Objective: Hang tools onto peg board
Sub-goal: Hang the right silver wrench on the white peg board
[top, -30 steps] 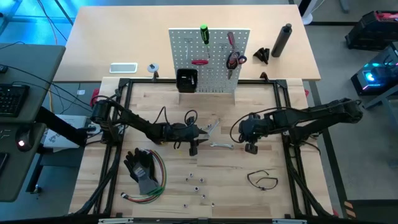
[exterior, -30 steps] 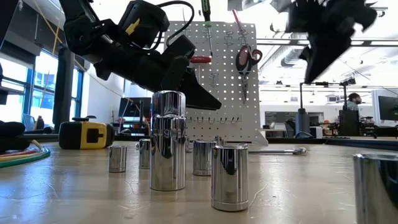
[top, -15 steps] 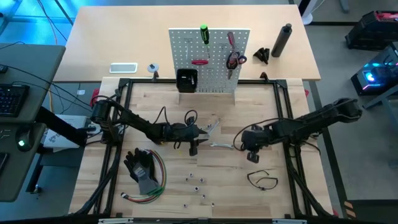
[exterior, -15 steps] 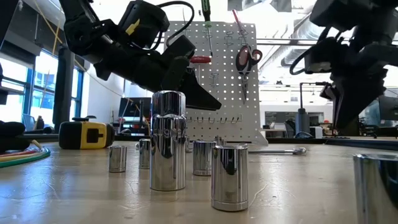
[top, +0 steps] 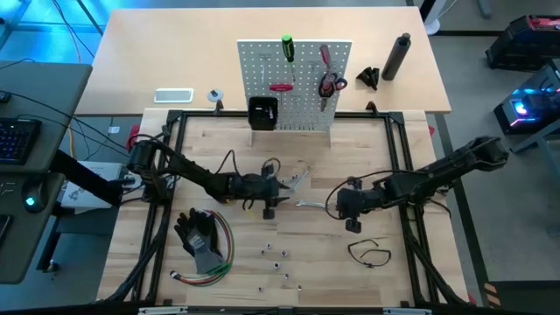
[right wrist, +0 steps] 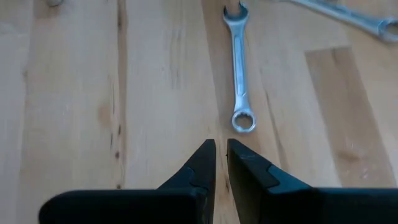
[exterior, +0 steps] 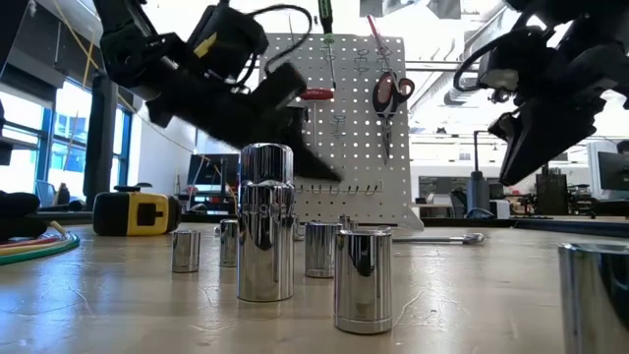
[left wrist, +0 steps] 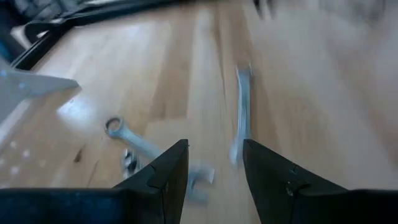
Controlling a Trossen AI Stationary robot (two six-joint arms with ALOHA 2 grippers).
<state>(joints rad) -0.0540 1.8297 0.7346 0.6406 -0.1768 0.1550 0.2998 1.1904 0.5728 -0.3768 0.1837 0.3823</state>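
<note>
With two silver wrenches lying on the wood at the centre of the high view, the right gripper [right wrist: 221, 163] hangs just short of the nearer wrench [right wrist: 239, 68], fingers pinched almost together and holding nothing. To take it well, I'd say spread those fingers first, straddle the slim shank crosswise and come down square, so the ring end is free for a peg. The left gripper [left wrist: 214, 163] hovers over the other wrench [left wrist: 146, 148], jaws half apart, empty. The peg board [top: 306, 96] stands at upper centre, scissors [top: 330, 84] and a green screwdriver [top: 287, 45] already hung. Pale plank tabletop [top: 332, 271], gloves [top: 198, 234] lower left, and a bright open workshop beyond in the low view.
</note>
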